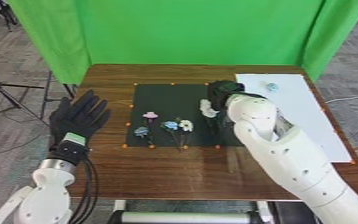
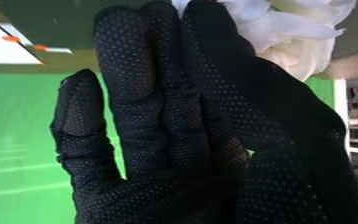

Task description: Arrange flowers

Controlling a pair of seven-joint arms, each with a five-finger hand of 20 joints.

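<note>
Along the table's [image 1: 167, 182] left side, my left hand [image 1: 79, 117]: straight fingers spread, empty. Near it, on the dark green mat [image 1: 167, 95]: one dusty-blue flower [image 1: 141, 131], one light-blue flower [image 1: 170, 125], one small white flower [image 1: 186, 125], one lilac flower [image 1: 150, 115]. Farther, over the mat: my right hand [image 1: 222, 89], fingers nearly straight, thumb against them; large white flower [image 2: 293, 35] alongside, grip uncertain. Farther again: one pale-blue blossom [image 1: 272, 87] on the white sheet [image 1: 304, 112]. Behind the table: green curtain [image 1: 193, 32].
</note>
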